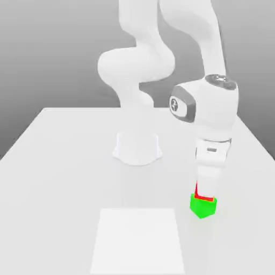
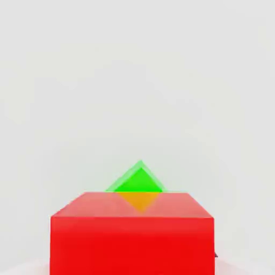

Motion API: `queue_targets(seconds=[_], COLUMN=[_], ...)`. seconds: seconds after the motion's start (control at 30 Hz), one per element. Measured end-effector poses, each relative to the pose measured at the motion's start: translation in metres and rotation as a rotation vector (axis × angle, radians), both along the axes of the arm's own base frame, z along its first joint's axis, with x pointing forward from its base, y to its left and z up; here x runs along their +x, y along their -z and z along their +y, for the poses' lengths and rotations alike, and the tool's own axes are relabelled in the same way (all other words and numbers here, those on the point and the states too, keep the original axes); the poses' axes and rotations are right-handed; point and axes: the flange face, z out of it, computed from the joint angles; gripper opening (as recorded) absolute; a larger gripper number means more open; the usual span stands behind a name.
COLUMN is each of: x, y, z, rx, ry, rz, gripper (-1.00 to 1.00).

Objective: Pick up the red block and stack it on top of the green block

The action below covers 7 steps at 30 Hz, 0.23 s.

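Grey, featureless backdrop behind a pale tabletop [image 1: 59, 161], on which a slightly brighter square patch [image 1: 138, 240] lies toward the near edge of the exterior view. One white Panda arm [image 1: 140, 64] rises from a round base [image 1: 137, 149] at mid-table and folds down to the exterior view's right, its wrist bearing a small round emblem too small to read; no other label or writing anywhere. Gripper [image 1: 207, 188] pointing straight down, fingers directly over the stack; whether they are released or clamped cannot be told from these views, since the hand hides them. Green block [image 1: 203, 207] resting on the tabletop, turned so a corner faces the exterior camera. Red block [image 1: 197, 192] seated on top of the green block, a sliver showing beside the fingers; in the hand view the red block [image 2: 131, 239] sits immediately below the camera with a green corner [image 2: 137, 180] peeking beyond it. Judgement: stack appears made; next move turns on lifting straight up, clear of the red block.
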Motion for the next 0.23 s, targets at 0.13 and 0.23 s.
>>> queue_targets(seconds=[0.13, 0.23], x=[-0.001, 0.0], y=[0.002, -0.02], z=[0.001, 0.002], rx=[0.001, 0.001], ry=[-0.003, -0.005], rz=[-0.001, -0.001], gripper=[1.0, 1.0])
